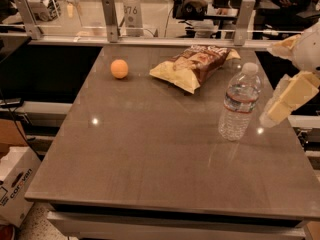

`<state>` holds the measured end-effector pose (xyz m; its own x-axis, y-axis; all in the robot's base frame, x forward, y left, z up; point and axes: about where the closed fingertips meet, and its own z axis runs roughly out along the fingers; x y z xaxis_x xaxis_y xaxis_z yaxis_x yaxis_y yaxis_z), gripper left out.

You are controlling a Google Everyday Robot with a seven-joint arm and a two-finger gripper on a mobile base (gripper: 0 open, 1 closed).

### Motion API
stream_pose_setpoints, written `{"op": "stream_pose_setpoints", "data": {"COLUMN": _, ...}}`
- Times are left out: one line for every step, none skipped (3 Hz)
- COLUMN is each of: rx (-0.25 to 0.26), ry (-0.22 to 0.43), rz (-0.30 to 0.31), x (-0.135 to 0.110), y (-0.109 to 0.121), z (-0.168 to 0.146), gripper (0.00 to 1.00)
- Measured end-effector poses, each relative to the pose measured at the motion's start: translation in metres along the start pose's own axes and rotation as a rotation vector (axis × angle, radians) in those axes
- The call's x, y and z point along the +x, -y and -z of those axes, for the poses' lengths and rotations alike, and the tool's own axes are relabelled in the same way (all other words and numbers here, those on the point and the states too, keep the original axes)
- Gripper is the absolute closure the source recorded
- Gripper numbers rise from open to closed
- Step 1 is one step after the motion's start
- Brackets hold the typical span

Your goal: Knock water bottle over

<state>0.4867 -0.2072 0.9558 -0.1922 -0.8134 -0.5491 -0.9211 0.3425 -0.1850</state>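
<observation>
Evidently the approach step is in hand: the bottle (240, 103) is seen upright near the right edge of the table (150, 154), with the gripper (289, 98) just to its right, not touching. The gripper is apart. Next, a leftward push high on the bottle is called for.

A robotics lab: a grey test table (150, 154) fenced by a clear barrier (175, 21), cluttered workbenches (210, 6) beyond, the gripper (287, 101) hovering at the table's right edge.
</observation>
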Motion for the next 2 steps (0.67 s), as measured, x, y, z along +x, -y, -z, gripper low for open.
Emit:
{"op": "stream_pose_setpoints", "data": {"rx": -0.022, "ry": 0.052, "rz": -0.019, "x": 0.0006, "y": -0.0051, "z": -0.0074, "gripper": 0.00}}
{"op": "stream_pose_setpoints", "data": {"rx": -0.043, "ry": 0.106, "rz": -0.027, "x": -0.0038, "y": -0.0114, "z": -0.0172, "gripper": 0.00}}
